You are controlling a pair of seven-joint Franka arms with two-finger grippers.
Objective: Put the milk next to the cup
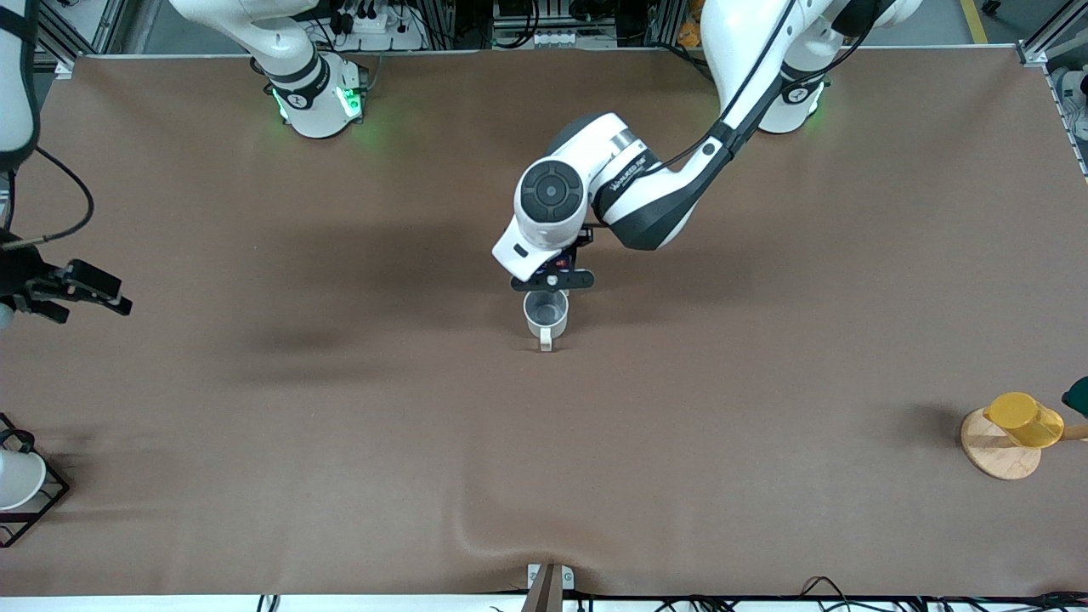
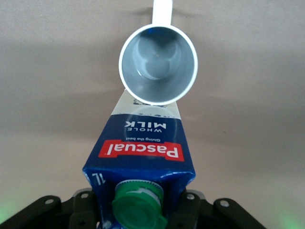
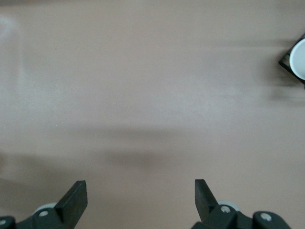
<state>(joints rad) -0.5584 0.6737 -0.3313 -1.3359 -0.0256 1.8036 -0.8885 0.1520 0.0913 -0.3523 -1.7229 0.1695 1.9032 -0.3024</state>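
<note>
My left gripper (image 1: 551, 279) is shut on the milk (image 2: 140, 152), a dark blue carton with a red label and a green cap (image 2: 139, 210); its fingers (image 2: 190, 206) press the carton's two sides near the top. The off-white cup (image 1: 544, 314) with a grey inside stands mid-table, its handle toward the front camera. In the left wrist view the cup (image 2: 158, 64) overlaps the carton's white-grey end, so the milk is close beside the cup, toward the robots' bases. I cannot tell whether the carton rests on the table. My right gripper (image 1: 85, 289) waits open and empty at the right arm's end.
A white cup in a black wire rack (image 1: 17, 480) sits at the right arm's end near the front camera; it also shows in the right wrist view (image 3: 298, 59). A yellow cup (image 1: 1024, 421) on a wooden disc stand (image 1: 994, 455) is at the left arm's end.
</note>
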